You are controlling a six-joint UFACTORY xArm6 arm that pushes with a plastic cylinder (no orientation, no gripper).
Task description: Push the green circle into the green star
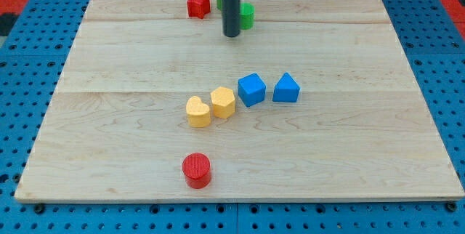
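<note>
Standing at the far edge of the wooden board [109, 139], my tip [231, 35] rests just left of the green circle [247, 16], touching or nearly so. A green star [219, 0] peeks out behind the rod, mostly hidden, with the red star [197, 4] just to its left. I carry no claw, only the rod. Mid-board lie a yellow heart, a yellow hexagon and two blue blocks [251, 89] [286, 88] in a row. A red cylinder [196, 170] sits near.
</note>
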